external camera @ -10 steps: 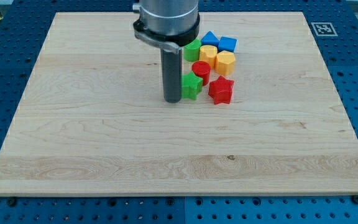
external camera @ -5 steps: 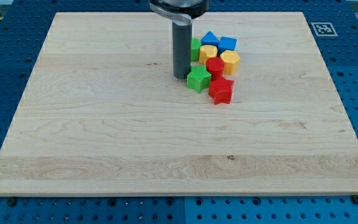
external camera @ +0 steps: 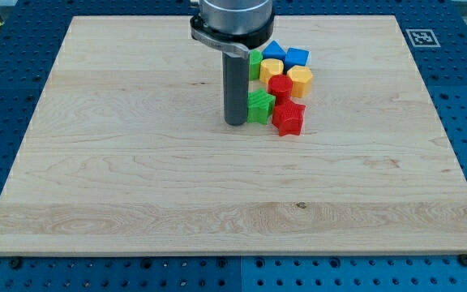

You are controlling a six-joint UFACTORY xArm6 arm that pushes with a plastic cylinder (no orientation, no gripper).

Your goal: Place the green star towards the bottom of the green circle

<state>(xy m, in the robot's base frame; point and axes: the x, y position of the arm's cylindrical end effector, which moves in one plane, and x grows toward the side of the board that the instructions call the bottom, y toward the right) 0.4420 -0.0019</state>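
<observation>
Our tip [external camera: 235, 123] sits on the wooden bench [external camera: 136, 178], touching the green star [external camera: 259, 106] from its 9 o'clock side. We carry no fingers, only the straight rod, so nothing is spread or pinched. The green star lies at 6 o'clock of the green circle [external camera: 254, 64], which our rod partly hides. At the star's 3 o'clock, touching it, is the red star [external camera: 289, 118]; at its 1 o'clock is the red cylinder [external camera: 280, 86]. Further toward 12 o'clock cluster two yellow blocks [external camera: 272, 69] [external camera: 299, 79] and two blue blocks [external camera: 274, 51] [external camera: 297, 57].
</observation>
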